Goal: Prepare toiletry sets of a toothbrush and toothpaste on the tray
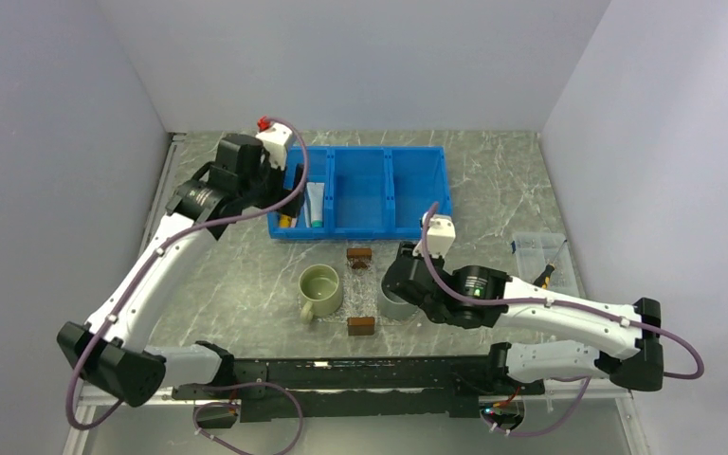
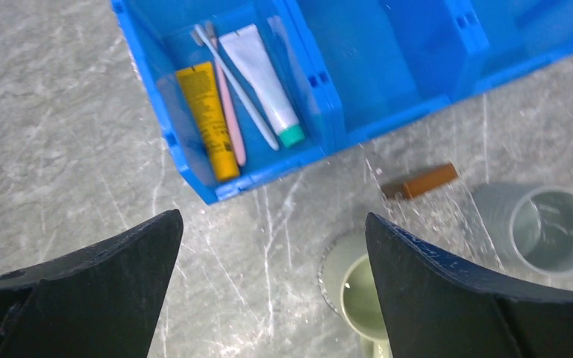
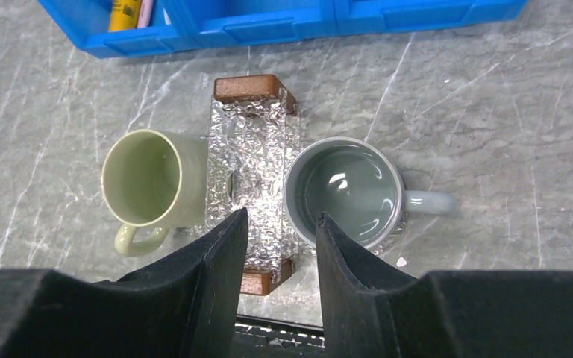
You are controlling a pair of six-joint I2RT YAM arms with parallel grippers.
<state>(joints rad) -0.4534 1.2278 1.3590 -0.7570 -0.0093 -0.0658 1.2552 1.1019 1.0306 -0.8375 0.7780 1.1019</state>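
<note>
Toothpaste in a yellow-orange tube (image 2: 207, 119) lies leftmost in the left compartment of the blue bin (image 2: 388, 67), in the upper left of the left wrist view. Just right of it lies the pink toothbrush (image 2: 232, 127). The pale toothbrush (image 2: 237, 91) crosses over the pink one near the far wall. Right of both is the white toothpaste tube (image 2: 262, 82), its teal cap pointing to the near wall. The other 2 compartments show only blue floor.

The left gripper (image 2: 272, 220) hangs above that compartment. Its 2 black fingers are spread wide with nothing between them.

In the middle of the right wrist view sits the tray (image 3: 252, 171), a clear strip with a crinkled, glittery surface. A brown block (image 3: 248, 88) sits at its far end and another at its near end. The green mug (image 3: 149, 179) stands against its left edge and the grey mug (image 3: 343, 186) against its right edge, both upright. No brush or tube is on the tray.

The right gripper (image 3: 281, 216) hovers over the grey mug, at the lower centre of that view. Its fingers are set to a narrow gap and hold nothing. They do not touch the tray.

At the right edge of the top view a small clear box (image 1: 538, 248) rests on the table, well apart from the mugs.
</note>
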